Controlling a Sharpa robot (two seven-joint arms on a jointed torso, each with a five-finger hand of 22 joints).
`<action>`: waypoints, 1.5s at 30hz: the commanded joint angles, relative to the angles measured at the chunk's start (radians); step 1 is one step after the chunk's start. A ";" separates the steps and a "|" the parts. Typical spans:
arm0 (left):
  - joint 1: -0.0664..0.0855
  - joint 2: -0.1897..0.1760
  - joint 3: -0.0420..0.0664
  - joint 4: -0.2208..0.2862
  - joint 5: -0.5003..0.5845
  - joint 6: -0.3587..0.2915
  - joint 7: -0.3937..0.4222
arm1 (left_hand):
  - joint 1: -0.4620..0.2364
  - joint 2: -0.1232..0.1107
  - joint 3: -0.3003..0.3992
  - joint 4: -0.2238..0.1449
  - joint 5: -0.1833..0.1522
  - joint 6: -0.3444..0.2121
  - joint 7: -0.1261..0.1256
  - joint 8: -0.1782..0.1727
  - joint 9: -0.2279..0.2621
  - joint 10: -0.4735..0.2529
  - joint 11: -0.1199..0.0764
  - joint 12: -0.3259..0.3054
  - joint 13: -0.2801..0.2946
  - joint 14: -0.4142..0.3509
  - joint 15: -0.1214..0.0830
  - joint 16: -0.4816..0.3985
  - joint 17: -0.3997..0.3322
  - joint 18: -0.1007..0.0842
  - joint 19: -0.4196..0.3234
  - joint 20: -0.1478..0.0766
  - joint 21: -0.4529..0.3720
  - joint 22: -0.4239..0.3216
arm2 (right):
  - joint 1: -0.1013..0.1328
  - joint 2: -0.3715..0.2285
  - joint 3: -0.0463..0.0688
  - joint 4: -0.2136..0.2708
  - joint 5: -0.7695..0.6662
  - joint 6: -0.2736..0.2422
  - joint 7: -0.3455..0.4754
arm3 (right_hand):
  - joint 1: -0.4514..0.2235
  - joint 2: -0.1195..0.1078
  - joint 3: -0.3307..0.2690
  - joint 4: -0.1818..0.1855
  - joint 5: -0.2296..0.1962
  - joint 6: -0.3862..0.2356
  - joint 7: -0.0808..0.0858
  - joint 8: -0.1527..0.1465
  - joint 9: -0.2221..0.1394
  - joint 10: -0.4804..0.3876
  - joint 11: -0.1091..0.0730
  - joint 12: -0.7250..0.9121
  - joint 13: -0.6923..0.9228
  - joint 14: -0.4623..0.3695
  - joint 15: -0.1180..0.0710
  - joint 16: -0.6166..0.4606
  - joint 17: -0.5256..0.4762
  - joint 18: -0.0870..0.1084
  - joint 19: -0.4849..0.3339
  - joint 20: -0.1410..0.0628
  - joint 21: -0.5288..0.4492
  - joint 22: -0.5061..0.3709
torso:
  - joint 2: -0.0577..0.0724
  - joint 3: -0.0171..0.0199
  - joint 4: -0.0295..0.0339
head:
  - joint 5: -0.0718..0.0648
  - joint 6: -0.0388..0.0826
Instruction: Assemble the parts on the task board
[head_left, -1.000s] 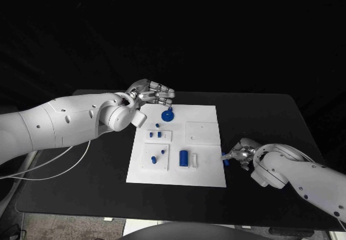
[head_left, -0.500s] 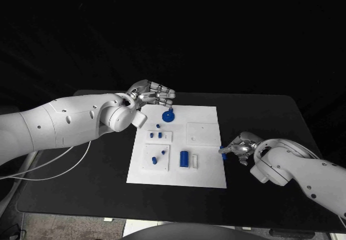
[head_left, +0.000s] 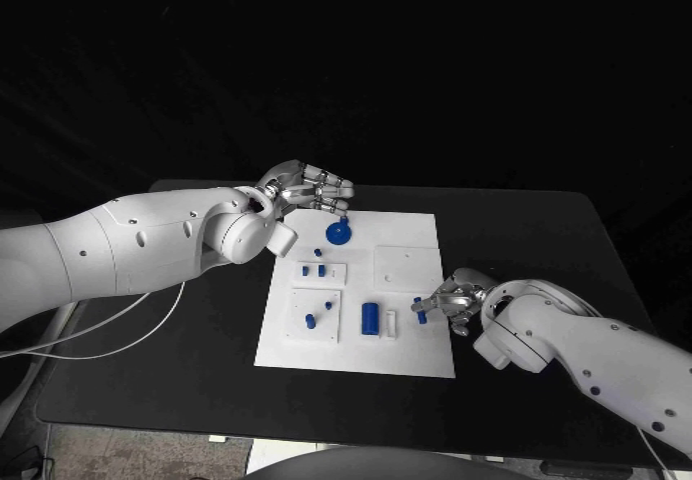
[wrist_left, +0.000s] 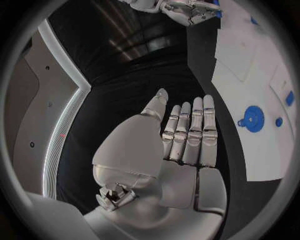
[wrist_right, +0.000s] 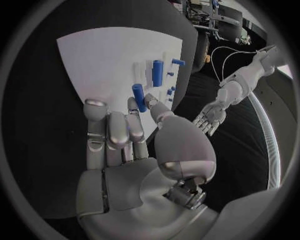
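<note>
A: Moved since the earlier frames: the right hand, carried inward from the black table beside the board's right edge and now seen over the task board. A small blue peg is pinched between its thumb and a finger; the other fingers are loosely extended.

B: Confirmed from the right wrist view, where the blue peg is seen clamped at the fingertips. Its long axis is judged to run roughly along the fingers, pointing out over the board.

A: Left hand noted at the board's far left corner, fingers straight and side by side, nothing held. No shift is recorded for it.

B: The blue disc is seen on the board just beside that hand.

A: Relation for the coming move: the blue cylinder in its white holder lies just beside the held peg, toward the robot's left. The plain square plate lies further from the robot than the hand.

B: Right hand is judged far nearer to both. Which seat is meant for the peg cannot be told.
</note>
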 joint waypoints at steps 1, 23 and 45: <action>0.003 0.004 0.001 0.003 -0.003 0.006 0.002 | -0.001 -0.006 0.000 0.008 -0.003 -0.005 0.001 -0.002 -0.001 -0.003 0.000 -0.004 -0.001 -0.003 -0.001 -0.006 0.000 -0.001 0.007 0.000 0.005 -0.003 | -0.004 0.019 -0.002 -0.015 -0.002 0.045 -0.009 | -0.005 0.010 0.000 0.005 0.003 0.002 0.004 0.003 0.001 0.005 0.002 0.006 0.002 0.020 -0.005 -0.002 0.063 -0.013 0.050 -0.007 0.002 -0.002 | 0.001 -0.0001 0.0031 | -0.001 0.001; 0.003 0.009 0.001 0.005 -0.003 0.005 -0.009 | -0.001 -0.006 0.000 0.013 -0.004 -0.010 0.002 -0.002 -0.001 -0.004 0.001 -0.003 -0.001 -0.003 -0.001 -0.006 0.000 -0.001 0.008 0.001 0.006 -0.005 | -0.009 0.121 -0.014 -0.111 -0.032 0.064 -0.006 | -0.006 0.011 -0.013 0.017 0.008 0.001 0.004 0.003 0.001 0.005 0.002 0.007 0.007 0.019 -0.005 -0.001 0.063 -0.013 0.050 -0.008 0.001 -0.002 | 0.002 0.0004 0.0034 | 0.011 -0.004; 0.005 0.006 0.001 0.006 -0.003 0.008 -0.025 | -0.001 -0.007 0.000 0.020 -0.004 -0.011 0.002 -0.002 -0.001 -0.005 0.001 -0.003 -0.001 -0.004 -0.001 -0.006 0.000 -0.001 0.008 0.001 0.006 -0.008 | -0.019 0.125 -0.015 -0.101 -0.018 0.084 -0.002 | -0.004 0.012 -0.013 0.018 0.017 0.001 0.004 0.003 0.001 0.006 0.002 0.007 0.009 0.019 -0.005 -0.001 0.063 -0.013 0.050 -0.008 0.001 -0.002 | 0.000 0.0013 0.0005 | 0.023 -0.009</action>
